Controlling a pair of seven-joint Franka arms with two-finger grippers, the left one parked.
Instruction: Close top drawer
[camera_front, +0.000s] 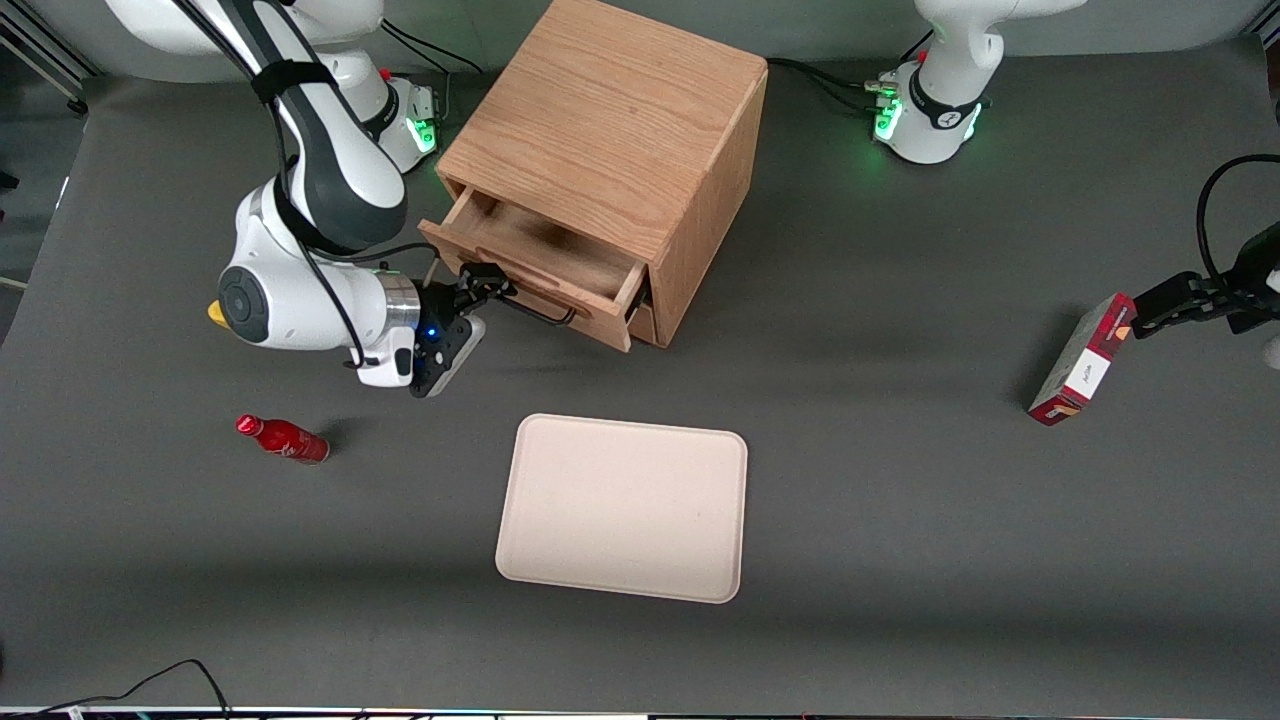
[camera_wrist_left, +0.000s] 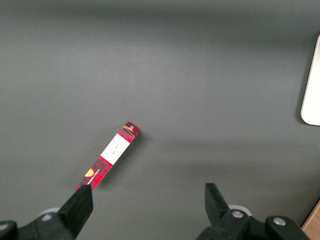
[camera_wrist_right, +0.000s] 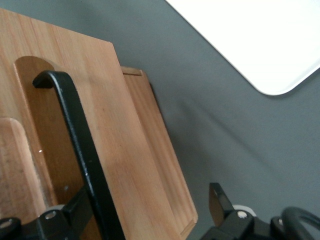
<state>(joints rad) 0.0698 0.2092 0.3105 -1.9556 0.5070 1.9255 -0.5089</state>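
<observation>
The top drawer (camera_front: 540, 262) stands pulled out of the wooden cabinet (camera_front: 610, 130), and its tray looks empty. A thin black wire handle (camera_front: 543, 313) runs along the drawer front, which faces the front camera. My right gripper (camera_front: 482, 281) is at the working arm's end of that front, up against the handle, and it is open. In the right wrist view the gripper (camera_wrist_right: 147, 207) straddles the drawer front (camera_wrist_right: 120, 150). One finger (camera_wrist_right: 75, 210) sits by the black handle (camera_wrist_right: 80, 140), the other finger (camera_wrist_right: 219, 199) is off the wood over the grey table.
A beige tray (camera_front: 622, 508) lies nearer the front camera than the cabinet, and its corner (camera_wrist_right: 260, 40) shows in the right wrist view. A red bottle (camera_front: 283, 438) lies toward the working arm's end. A red box (camera_front: 1083, 360) stands toward the parked arm's end.
</observation>
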